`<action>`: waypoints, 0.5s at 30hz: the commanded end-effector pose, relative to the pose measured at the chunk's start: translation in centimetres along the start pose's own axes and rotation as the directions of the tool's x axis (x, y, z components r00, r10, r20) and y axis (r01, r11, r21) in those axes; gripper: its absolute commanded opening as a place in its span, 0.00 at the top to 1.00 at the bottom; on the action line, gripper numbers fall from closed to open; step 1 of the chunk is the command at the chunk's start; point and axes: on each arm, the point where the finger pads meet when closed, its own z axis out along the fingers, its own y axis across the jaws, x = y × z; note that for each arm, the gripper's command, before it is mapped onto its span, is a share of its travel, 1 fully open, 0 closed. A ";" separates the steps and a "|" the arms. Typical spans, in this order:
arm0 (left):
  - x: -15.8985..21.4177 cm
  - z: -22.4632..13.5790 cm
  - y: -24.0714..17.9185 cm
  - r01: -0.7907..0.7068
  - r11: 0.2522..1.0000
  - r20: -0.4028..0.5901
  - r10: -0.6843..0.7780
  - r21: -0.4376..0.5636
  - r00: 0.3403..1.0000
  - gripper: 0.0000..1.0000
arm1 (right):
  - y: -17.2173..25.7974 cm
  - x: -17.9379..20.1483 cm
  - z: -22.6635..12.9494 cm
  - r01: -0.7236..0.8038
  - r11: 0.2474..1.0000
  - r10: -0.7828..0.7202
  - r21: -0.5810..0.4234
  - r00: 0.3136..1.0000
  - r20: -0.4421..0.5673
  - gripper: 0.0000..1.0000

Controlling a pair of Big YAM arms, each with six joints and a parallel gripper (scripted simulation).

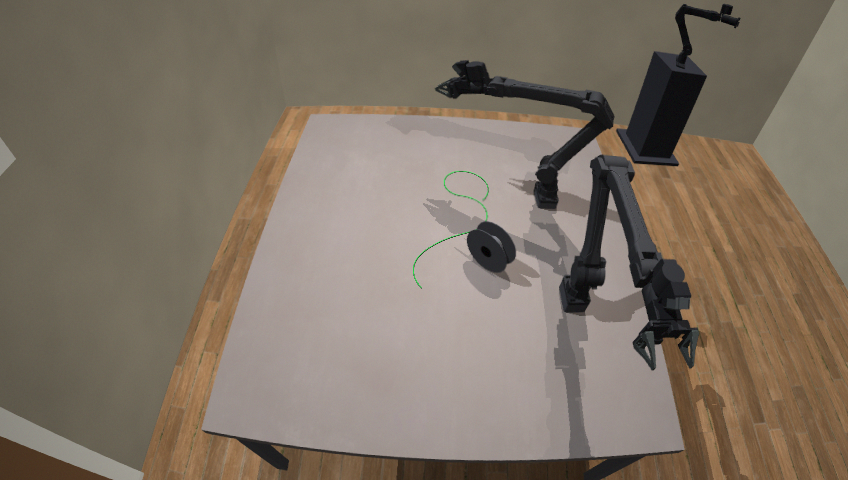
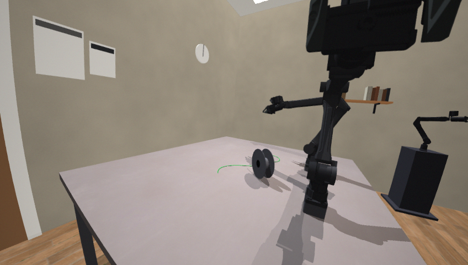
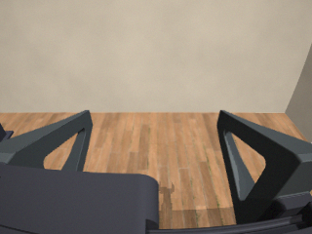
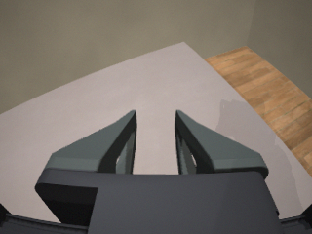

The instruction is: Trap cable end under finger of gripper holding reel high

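A dark grey reel [image 1: 477,240] [image 2: 256,171] stands on its rims on the table. A thin green cable [image 1: 461,171] [image 2: 234,165] lies on the table: one part curves to a free end in front of the reel, the other bends into a loop behind it. The stretch at the reel is hidden. My left gripper [image 1: 672,367] [image 3: 154,117] is wide open and empty, beyond the table's right edge, far from both. My right gripper [image 1: 439,89] [image 2: 264,111] [image 4: 155,117] is partly open with nothing between its fingers, high above the table's far side, away from reel and cable.
The pale table [image 1: 333,356] [image 2: 157,210] [image 4: 97,102] carries both arm bases on its right side. The left arm's base [image 1: 574,295] stands to the right of the reel. A dark pedestal [image 1: 663,113] [image 2: 416,180] with another small arm stands on the floor beyond the table.
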 end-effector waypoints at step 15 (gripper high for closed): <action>-1.0 -0.1 0.3 0.009 1.000 0.031 -0.009 -0.003 0.999 0.00 | -1.8 16.9 0.1 -0.246 0.950 0.308 0.193 0.841 -0.445 0.70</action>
